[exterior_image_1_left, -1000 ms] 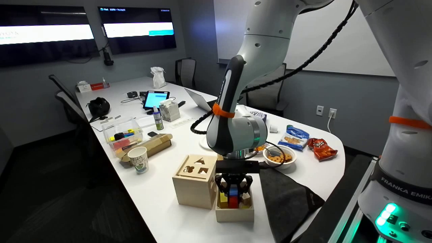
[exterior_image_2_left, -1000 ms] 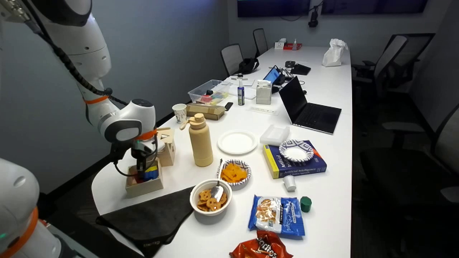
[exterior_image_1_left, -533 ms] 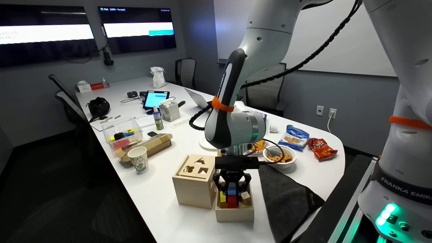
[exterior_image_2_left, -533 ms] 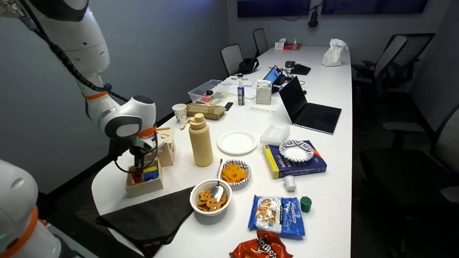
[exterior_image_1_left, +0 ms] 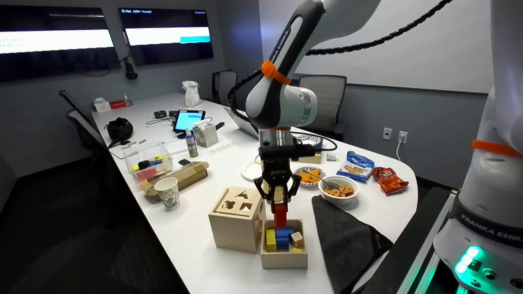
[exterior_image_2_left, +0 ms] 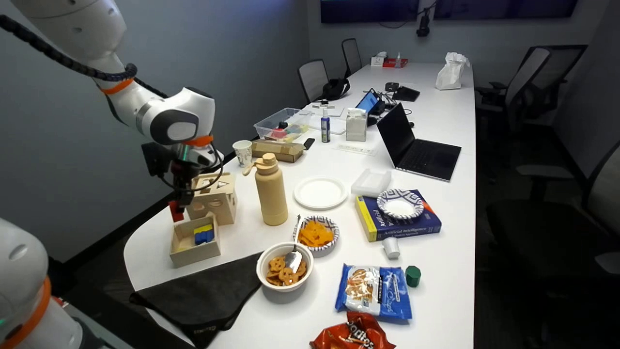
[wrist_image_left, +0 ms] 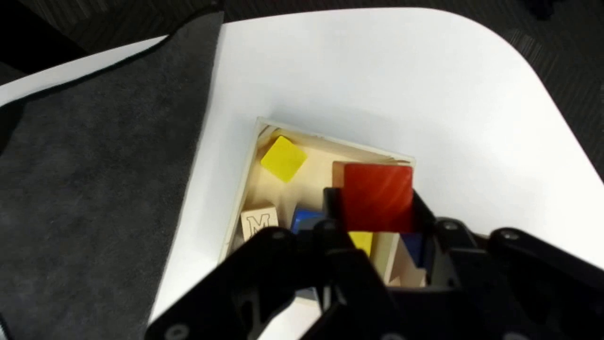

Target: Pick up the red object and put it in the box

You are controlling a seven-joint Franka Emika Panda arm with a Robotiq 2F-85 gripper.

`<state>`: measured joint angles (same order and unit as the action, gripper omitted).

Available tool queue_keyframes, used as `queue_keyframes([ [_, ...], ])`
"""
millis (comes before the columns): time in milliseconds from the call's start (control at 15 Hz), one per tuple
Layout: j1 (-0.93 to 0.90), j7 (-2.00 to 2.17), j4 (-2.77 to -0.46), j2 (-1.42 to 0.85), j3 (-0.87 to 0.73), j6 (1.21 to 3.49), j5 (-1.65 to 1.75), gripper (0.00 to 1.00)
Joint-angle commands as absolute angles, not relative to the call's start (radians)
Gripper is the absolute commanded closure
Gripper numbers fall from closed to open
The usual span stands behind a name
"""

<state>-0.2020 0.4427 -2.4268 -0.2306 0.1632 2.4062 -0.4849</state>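
Hangs higher than half a second ago, having drawn the red block [exterior_image_1_left: 280, 216] up out of the shallow wooden tray [exterior_image_1_left: 284, 260] on the desk [exterior_image_1_left: 241, 273]. Grips it in the pincer [wrist_image_left: 377, 205], pressed from both sides, and holds it over the tray with its yellow block [wrist_image_left: 283, 159] and lettered wooden cube [wrist_image_left: 258, 221]. Has it poised, in an exterior view, to the right of the wooden box [exterior_image_1_left: 236, 228], near but apart, and to the left of the dark cloth [exterior_image_1_left: 347, 245].
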Motion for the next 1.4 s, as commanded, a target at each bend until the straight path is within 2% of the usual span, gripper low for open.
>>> queue_keyframes([
  [0, -0.19, 0.467, -2.382, -0.123, 0.142, 2.249, -0.375, 0.92],
  [467, -0.201, 0.475, -2.183, -0.238, 0.148, 2.215, -0.285, 0.92],
  [1333, -0.223, 0.592, -2.047, -0.376, 0.135, 2.223, -0.32, 0.92],
])
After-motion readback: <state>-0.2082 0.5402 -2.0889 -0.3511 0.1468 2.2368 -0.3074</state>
